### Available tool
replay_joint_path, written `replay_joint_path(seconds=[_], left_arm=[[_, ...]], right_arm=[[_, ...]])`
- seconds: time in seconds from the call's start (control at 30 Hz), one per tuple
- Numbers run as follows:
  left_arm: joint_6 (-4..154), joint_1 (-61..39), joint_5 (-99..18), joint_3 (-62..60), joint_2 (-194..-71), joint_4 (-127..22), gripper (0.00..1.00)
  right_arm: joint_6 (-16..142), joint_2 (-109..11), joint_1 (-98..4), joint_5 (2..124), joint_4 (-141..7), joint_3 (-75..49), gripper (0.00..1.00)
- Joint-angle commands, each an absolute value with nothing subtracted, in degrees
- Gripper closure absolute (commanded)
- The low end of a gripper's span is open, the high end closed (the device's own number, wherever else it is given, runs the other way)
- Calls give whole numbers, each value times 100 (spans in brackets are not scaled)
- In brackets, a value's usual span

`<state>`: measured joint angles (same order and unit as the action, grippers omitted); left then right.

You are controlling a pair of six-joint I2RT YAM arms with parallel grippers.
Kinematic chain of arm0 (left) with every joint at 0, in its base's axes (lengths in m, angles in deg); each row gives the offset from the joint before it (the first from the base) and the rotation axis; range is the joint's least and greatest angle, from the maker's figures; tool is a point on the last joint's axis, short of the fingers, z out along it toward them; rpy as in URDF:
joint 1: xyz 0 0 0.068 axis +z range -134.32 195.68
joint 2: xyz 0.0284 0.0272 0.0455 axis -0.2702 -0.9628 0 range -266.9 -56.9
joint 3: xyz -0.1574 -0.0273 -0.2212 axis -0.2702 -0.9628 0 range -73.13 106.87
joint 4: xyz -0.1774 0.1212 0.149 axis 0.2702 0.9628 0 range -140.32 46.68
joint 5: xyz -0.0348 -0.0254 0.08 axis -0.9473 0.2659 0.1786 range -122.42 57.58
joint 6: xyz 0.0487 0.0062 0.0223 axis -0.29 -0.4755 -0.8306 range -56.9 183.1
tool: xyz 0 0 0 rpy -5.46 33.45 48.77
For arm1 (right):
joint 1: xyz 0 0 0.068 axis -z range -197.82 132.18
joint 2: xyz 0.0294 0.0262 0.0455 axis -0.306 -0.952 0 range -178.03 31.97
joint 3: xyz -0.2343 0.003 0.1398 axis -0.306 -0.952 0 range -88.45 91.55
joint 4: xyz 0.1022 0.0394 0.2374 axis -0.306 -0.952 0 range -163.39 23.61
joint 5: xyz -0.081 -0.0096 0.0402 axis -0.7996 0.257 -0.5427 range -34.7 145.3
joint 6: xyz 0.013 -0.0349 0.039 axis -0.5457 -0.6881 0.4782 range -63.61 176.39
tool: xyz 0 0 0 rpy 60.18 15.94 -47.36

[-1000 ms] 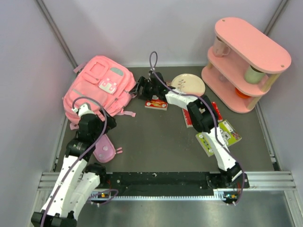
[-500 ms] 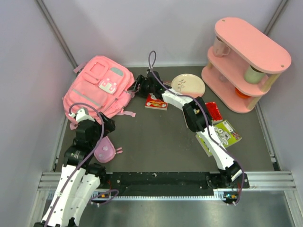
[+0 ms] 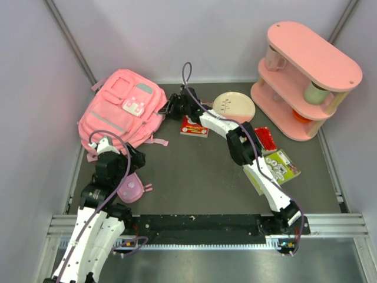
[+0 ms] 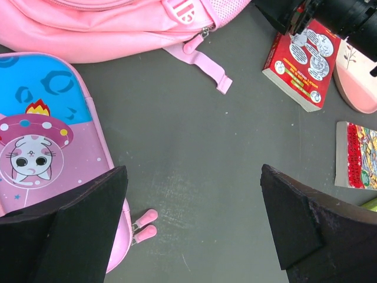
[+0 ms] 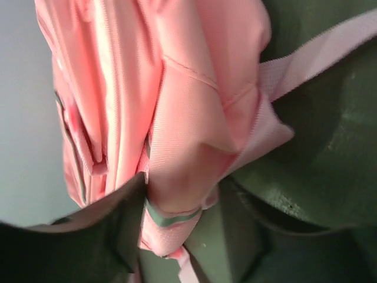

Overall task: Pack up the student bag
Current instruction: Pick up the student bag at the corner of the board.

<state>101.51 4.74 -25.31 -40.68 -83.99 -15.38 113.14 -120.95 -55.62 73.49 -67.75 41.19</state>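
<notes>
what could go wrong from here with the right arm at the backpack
The right gripper has only a fold of the backpack between its jaws; the fabric may slip out, or the whole backpack may drag along instead of opening. The red book lies right beside that arm, so a pull could knock it.

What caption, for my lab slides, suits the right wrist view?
The right hand straddles a bunched edge of the pink student bag, a strap trailing onto the dark table.
</notes>
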Motion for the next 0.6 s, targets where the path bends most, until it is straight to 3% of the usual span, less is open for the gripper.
replay_joint_path(seconds=[0.0,0.03,0.1,0.13,0.43,0.57], left_arm=[[9975,504,-2680,-4008,-8397,-1630,1],[9940,504,-2697,-3965,-8423,-1630,1],[9896,504,-2724,-3912,-8485,-1630,1],[9896,504,-2741,-3903,-8502,-1621,1],[9667,504,-3039,-3762,-8494,-1920,1],[9492,504,-3610,-3710,-8703,-2420,2]], right_arm=[[11290,-12333,-5763,7349,-6621,4558,64],[11290,-12290,-5763,7358,-6621,4558,78],[11264,-12237,-5755,7393,-6621,4576,96],[11238,-12124,-5755,7419,-6621,4567,100],[10842,-10481,-5579,7007,-6621,3874,100],[10868,-9400,-5325,6831,-6306,2621,100]])
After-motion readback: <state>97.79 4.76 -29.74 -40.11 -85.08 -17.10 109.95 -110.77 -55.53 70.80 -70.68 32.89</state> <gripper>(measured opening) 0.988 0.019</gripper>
